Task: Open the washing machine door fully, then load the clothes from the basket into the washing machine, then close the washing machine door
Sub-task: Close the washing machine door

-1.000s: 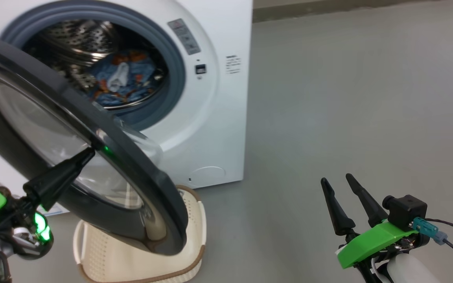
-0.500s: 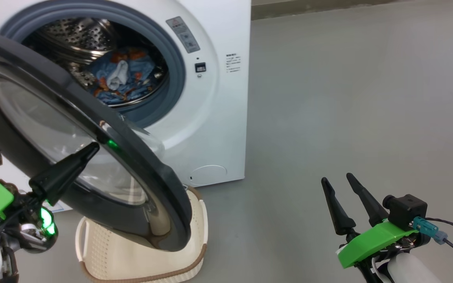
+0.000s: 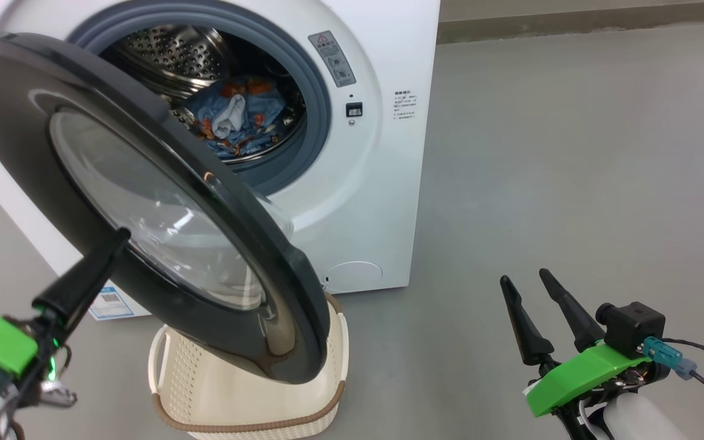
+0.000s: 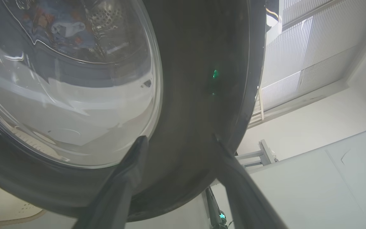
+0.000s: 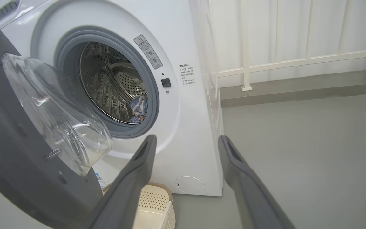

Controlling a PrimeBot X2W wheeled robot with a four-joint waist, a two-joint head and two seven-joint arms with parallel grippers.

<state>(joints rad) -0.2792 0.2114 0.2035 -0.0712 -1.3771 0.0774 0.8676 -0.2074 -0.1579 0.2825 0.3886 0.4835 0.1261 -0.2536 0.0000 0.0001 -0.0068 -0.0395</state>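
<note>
The washing machine (image 3: 376, 201) (image 5: 186, 127) stands with its door (image 3: 162, 214) (image 4: 186, 79) (image 5: 11, 152) swung partway out, glass bowl facing the drum. The clothes (image 3: 236, 119) (image 5: 138, 108), blue with orange prints, lie inside the steel drum. Below the door's lower edge sits the basket (image 3: 248, 421) (image 5: 152, 198), partly hidden by the door. My left gripper (image 3: 121, 235) (image 4: 179, 137) is open, its fingers spread against the door's outer face near the black rim, holding nothing. At the lower right my right gripper (image 3: 524, 278) (image 5: 186, 137) is open and empty above the floor.
Bare grey floor (image 3: 572, 153) stretches to the right of the machine. A white railing (image 5: 297, 60) and wall run behind it. A small blue label sticker (image 3: 110, 302) shows low on the machine's front.
The head camera has turned, so the machine sits further right in the picture. My left finger's tip now lies over the door's dark rim, at the glass's border. The right gripper has not moved.
</note>
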